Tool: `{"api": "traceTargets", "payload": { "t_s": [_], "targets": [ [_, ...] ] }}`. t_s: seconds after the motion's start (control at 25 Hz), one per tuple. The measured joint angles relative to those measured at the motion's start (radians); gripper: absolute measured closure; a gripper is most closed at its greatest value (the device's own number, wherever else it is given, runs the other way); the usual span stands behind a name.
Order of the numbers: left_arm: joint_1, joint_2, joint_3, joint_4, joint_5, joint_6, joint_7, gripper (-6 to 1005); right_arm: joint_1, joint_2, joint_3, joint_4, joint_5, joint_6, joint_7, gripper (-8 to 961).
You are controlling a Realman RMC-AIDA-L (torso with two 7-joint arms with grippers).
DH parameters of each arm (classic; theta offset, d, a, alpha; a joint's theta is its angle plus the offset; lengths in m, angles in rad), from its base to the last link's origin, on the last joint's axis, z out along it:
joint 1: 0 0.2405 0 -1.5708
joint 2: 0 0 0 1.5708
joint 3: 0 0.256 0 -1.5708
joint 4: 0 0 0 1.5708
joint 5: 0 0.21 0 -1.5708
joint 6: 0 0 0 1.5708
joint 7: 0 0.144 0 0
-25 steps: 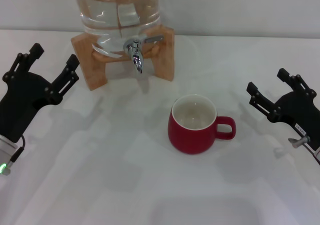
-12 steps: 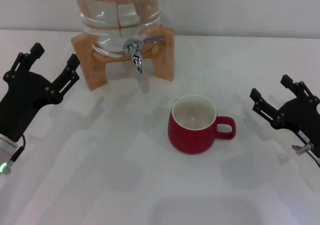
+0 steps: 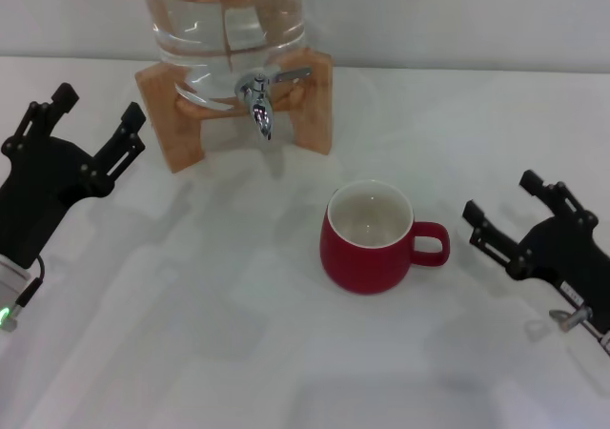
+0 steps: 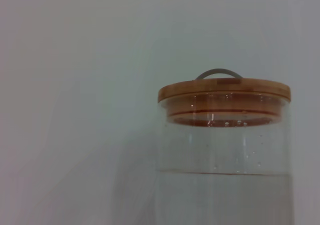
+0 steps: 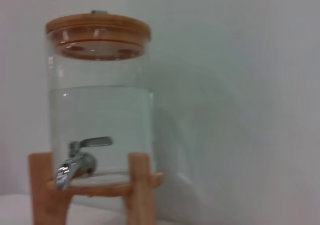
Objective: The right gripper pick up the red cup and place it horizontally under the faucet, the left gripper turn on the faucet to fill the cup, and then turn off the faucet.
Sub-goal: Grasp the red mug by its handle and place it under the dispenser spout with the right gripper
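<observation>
Progress on the task is at its very beginning, as far as I can judge. The red cup point(image 3: 371, 237) stands upright in the middle of the head view, a little right of centre, with its cream inside empty and its loop handle pointing to the right side of the frame. It is not under the faucet point(image 3: 257, 97), which hangs in the upper middle of the frame, well apart from the cup.

The right gripper point(image 3: 513, 220) is at the right edge of the head view, low and near the handle but not touching it; its two black fingers are spread apart and hold nothing. The left gripper point(image 3: 87, 132) waits at the left edge, beside the wooden stand point(image 3: 170, 124), with its fingers also spread wide and empty. The flat lever of the faucet points to the right, and no water runs from the spout.

So everything is left to do: grasping the cup, placing it below the spout, opening the faucet, filling, and closing.

The surface is a plain white table point(image 3: 238, 353). The glass water jar point(image 5: 100, 120) has a wooden lid point(image 5: 98, 27) and is mostly full of clear water. Behind it, only a plain pale wall point(image 5: 240, 85) is visible.
</observation>
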State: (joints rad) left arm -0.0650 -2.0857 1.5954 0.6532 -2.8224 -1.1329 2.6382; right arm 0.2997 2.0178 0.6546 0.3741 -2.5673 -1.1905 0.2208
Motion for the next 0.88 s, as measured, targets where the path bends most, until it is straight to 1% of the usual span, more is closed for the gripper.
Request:
{"api": "traceTargets", "payload": {
  "t_s": [0.36,0.88],
  "targets": [
    [-0.02,0.001,-0.002,-0.022,-0.009,0.001,0.005,138,-0.017,-0.001,-0.077,0.0,-0.002,-0.012,-0.003,94],
    [-0.024,0.001,-0.002,-0.022,-0.009,0.001,0.005,138,-0.019,-0.002,-0.11,-0.001,-0.002,0.008,-0.005,94]
  ]
}}
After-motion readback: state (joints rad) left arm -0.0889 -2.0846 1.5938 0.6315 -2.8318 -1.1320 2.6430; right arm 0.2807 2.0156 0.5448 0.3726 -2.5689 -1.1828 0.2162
